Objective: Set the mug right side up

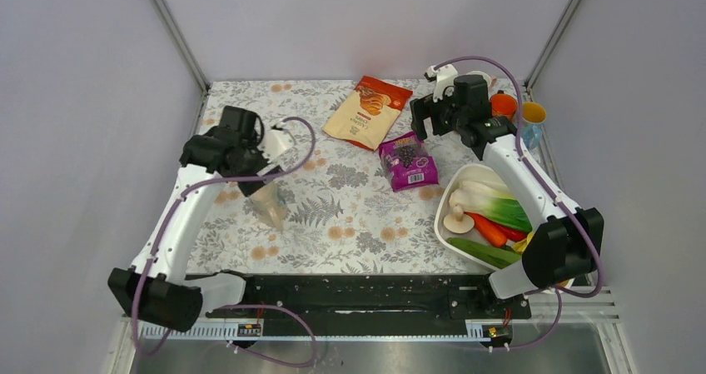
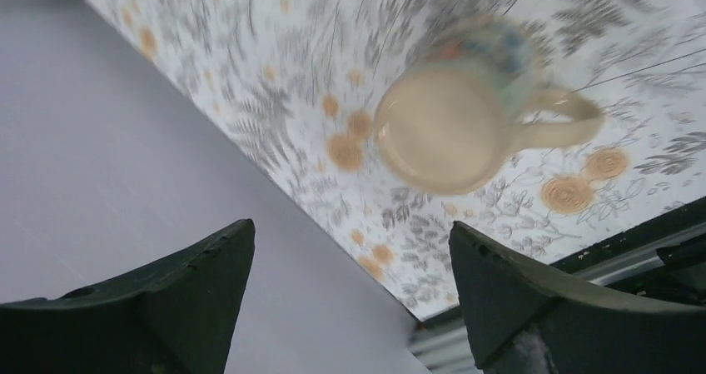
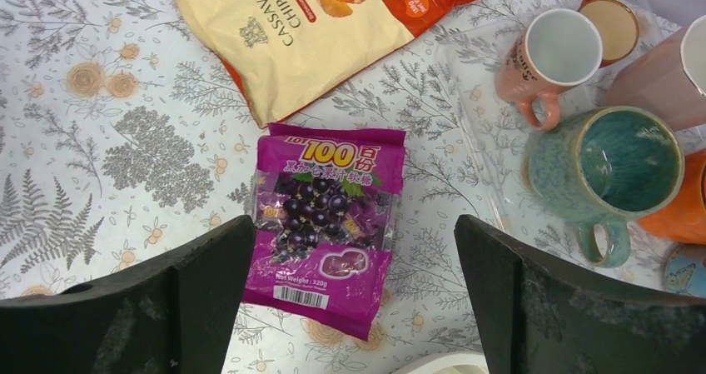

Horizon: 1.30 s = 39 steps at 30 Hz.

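Mug (image 2: 454, 124) shows blurred against the floral desk (image 2: 291, 49), just beyond the left pincer (image 2: 350, 232), whose jaws stand wide and empty. Right pincer (image 3: 354, 224) hangs wide open, empty, above a purple bag (image 3: 325, 249).

Printed text on two snack bags, right wrist view.
Cream-and-orange bag (image 3: 316, 37): "CASSAVA CHIPS" in dark capitals, running at a slant. Purple packet (image 3: 325, 228): large yellow "100" followed by Chinese characters, with a smaller line of characters under it; near the bottom, "Net Weight: 320g" by a barcode. Pink mug (image 3: 549, 57): dark marks on its side, possibly lettering, too small to read.
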### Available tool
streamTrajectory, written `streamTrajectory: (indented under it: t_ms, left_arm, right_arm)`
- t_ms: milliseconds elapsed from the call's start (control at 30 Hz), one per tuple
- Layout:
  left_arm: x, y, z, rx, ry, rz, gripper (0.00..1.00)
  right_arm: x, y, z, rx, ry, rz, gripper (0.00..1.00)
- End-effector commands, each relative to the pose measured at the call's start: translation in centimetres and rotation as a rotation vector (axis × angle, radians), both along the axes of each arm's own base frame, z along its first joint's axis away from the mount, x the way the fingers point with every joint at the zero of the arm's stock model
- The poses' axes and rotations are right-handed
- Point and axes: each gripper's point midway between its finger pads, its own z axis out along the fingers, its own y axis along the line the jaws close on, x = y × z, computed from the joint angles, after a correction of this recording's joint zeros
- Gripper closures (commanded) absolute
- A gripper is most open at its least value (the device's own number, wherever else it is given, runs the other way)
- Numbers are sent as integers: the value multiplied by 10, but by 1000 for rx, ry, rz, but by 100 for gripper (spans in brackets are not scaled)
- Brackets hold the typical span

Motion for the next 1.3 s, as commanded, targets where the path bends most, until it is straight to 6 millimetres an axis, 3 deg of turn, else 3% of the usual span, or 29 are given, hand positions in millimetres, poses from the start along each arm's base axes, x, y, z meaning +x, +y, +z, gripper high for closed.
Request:
streamTrajectory:
  t_ms: [0, 67, 133, 233, 333, 533, 733, 833, 900, 1000, 1267]
  left_arm:
    - [-17, -49, 31, 124, -11, -253, 9]
    - [-27, -76, 13, 164, 71, -421, 7]
    - [-43, -95, -17, 228, 172, -608, 5]
    - [-65, -107, -61, 345, 276, -828, 5]
    - [-70, -105, -84, 417, 303, -920, 5]
    - [-52, -99, -102, 531, 224, -975, 8]
    - [-57, -81, -132, 614, 266, -1009, 11]
    - [-46, -79, -135, 664, 208, -994, 14]
    - [-38, -86, -132, 643, 157, -976, 18]
    - [-27, -98, -124, 586, 93, -943, 36]
    - [-22, -84, -126, 602, 130, -909, 78]
  right_arm:
    - [-9, 11, 29, 42, -83, 64, 1]
    - [-11, 11, 28, 45, -81, 68, 0]
    - [-14, 11, 28, 47, -80, 72, 1]
    - [-16, 11, 26, 44, -77, 75, 1]
    - [-18, 10, 26, 40, -81, 77, 1]
    - [-17, 15, 23, 51, -68, 101, 1]
    - [-18, 16, 21, 48, -64, 112, 1]
    - [-18, 18, 20, 53, -59, 122, 0]
    - [-19, 20, 20, 61, -56, 133, 1]
    - [-20, 22, 20, 65, -54, 141, 0]
    - [-23, 21, 25, 60, -71, 147, 1]
